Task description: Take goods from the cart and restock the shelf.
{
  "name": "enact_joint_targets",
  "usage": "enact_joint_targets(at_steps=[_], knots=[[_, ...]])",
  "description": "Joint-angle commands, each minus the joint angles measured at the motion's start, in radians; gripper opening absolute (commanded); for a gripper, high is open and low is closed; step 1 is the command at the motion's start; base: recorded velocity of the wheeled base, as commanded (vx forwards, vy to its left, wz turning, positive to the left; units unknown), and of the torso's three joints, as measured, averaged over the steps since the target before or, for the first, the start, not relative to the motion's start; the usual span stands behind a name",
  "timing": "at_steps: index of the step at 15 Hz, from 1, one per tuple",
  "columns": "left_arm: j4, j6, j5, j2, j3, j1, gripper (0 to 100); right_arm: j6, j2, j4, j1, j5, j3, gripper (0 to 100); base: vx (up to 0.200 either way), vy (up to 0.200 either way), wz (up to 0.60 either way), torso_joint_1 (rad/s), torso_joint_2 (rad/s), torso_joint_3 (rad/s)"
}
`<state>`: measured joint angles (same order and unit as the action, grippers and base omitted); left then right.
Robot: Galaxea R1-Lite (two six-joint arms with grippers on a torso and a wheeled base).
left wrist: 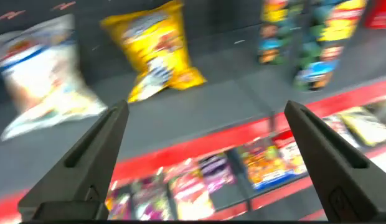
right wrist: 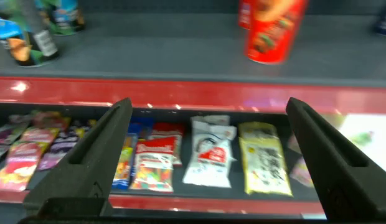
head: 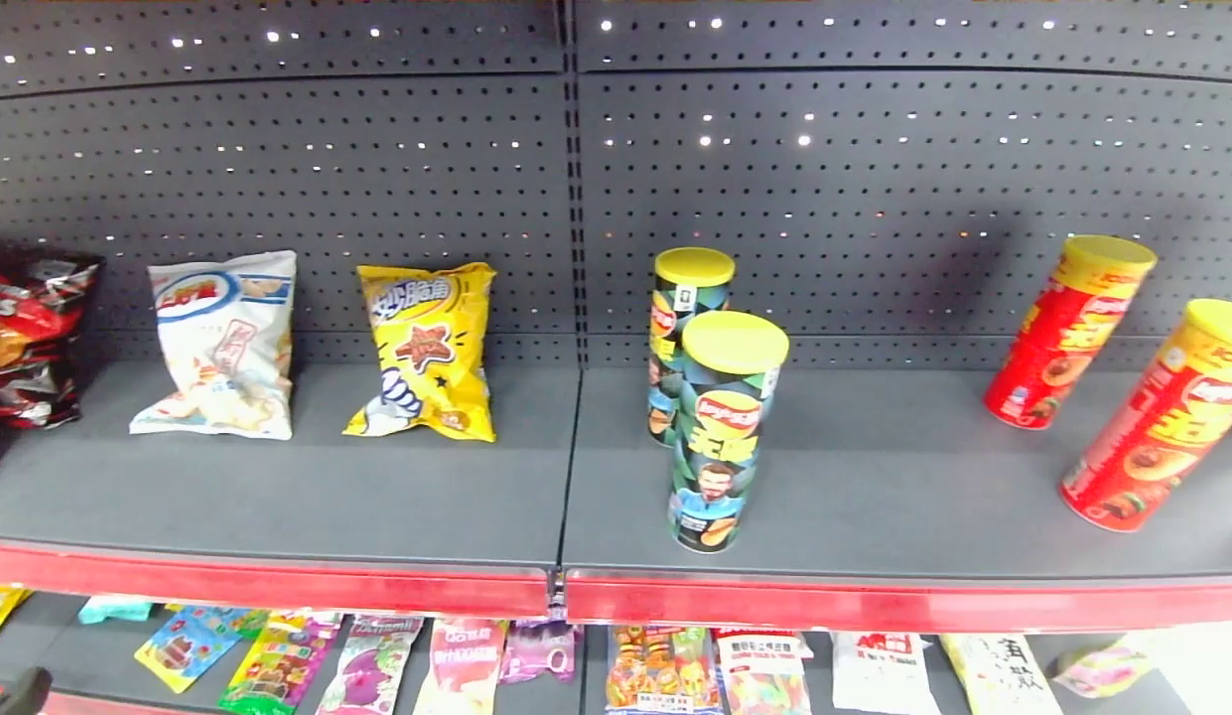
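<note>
Step in hand: we are judging this as the pause between placements. Both arms are facing the shelf [head: 328,497] with nothing carried, so a fresh item from the cart is what we are needing.
Left gripper: the left gripper [left wrist: 205,106] is hanging with its jaws spread wide and empty, just out from the red front lip [left wrist: 199,142], facing the yellow bag [left wrist: 157,46] and the white bag [left wrist: 37,68].
Right gripper: the right gripper [right wrist: 208,102] is likewise released and bare, level with the lip, out in front of a red canister [right wrist: 274,28].
Task's thing: the shelf is lying straight ahead, carrying bags on its left half, two upright green canisters [head: 725,437] near the middle and red canisters on the right.
Next move: we are reckoning on turning to the cart, closing on one item and bringing it to a bare stretch of deck. The upright canisters look easy to topple, so we are wanting a clear approach.
Head view adds: we are getting the whole row and the bare gaps between groups.
Wrist views add: we are seeing the open jaws, plus the lower-tier packets [right wrist: 208,158] under the lip.
</note>
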<state>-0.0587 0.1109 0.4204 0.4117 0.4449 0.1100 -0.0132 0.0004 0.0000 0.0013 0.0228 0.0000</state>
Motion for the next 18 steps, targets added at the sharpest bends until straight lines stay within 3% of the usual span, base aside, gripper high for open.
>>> enact_joint_targets(at_steps=[1,4,7,11,13,15,18], knots=[[0.0,0.001,-0.014,0.004,-0.003,0.0,100,0.001,0.0,0.0,0.0,0.0,0.0,100,0.0,0.0,0.0,0.0,0.0,0.0],[0.0,0.001,-0.065,-0.024,-0.031,0.0,100,0.001,0.0,0.0,0.0,0.0,0.0,100,0.0,0.0,0.0,0.0,0.0,0.0],[0.0,0.001,-0.152,-0.136,-0.12,0.0,100,-0.004,0.012,0.002,0.002,0.0,0.0,100,0.0,0.0,0.0,0.0,0.0,0.0],[-0.003,0.004,-0.203,-0.31,-0.275,0.005,100,0.001,0.004,-0.005,0.0,0.013,-0.018,100,0.0,0.0,0.0,0.0,0.0,0.0],[-0.001,0.0,-0.264,-0.312,-0.311,0.005,100,0.154,0.334,0.0,0.0,-0.006,-0.341,100,0.0,0.0,0.0,0.0,0.0,0.0],[0.014,0.013,-0.27,-0.312,-0.373,0.005,100,0.167,0.523,0.011,0.011,0.006,-0.54,100,0.0,0.0,0.0,0.0,0.0,0.0],[0.08,-0.013,-0.336,-0.312,-0.442,0.005,100,0.018,0.668,-0.038,0.014,0.045,-0.592,100,0.0,0.0,0.0,0.0,0.0,0.0]])
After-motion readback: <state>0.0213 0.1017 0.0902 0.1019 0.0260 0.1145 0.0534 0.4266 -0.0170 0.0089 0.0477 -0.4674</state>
